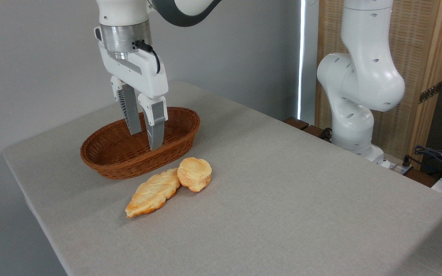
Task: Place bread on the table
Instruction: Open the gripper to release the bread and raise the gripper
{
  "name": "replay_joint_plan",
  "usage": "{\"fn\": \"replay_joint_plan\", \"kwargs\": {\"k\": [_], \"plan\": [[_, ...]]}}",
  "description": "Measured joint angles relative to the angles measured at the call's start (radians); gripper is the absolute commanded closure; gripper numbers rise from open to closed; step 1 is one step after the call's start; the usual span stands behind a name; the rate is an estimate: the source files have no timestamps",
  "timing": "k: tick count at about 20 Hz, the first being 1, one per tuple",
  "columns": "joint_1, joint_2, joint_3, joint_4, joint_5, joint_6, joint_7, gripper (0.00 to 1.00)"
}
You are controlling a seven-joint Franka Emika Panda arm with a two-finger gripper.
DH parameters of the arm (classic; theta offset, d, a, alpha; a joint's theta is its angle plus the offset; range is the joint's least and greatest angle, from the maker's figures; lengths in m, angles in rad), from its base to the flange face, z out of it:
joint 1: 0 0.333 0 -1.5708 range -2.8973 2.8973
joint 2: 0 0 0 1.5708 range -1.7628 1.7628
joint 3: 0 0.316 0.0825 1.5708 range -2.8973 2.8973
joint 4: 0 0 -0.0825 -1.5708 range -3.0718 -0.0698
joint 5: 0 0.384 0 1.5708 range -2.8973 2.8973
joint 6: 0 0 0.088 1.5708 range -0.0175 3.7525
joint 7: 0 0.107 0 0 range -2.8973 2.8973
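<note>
Bread (pixel 194 174), a small round bun, lies on the grey table (pixel 282 199) below and in front of the gripper (pixel 145 140), slightly to its right, touching a long braided pastry (pixel 153 193). Directly beneath the gripper sits a brown wicker basket (pixel 182 132), which looks empty. The fingers hang wide apart, holding nothing. The placing appears finished; only pulling the arm (pixel 359 80) away seems left.

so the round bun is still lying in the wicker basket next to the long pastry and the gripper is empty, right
Not quite. The camera view shows the round bun lying on the grey table, outside the wicker basket, which holds no bread. The rest stands: it lies next to the long pastry, touching its end, and the gripper above the basket holds nothing.
</note>
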Motion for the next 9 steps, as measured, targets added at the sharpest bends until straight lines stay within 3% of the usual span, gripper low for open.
{"fn": "replay_joint_plan", "kwargs": {"k": [9], "plan": [[0.005, 0.012, 0.006, 0.0, 0.001, 0.008, -0.019, 0.0]]}}
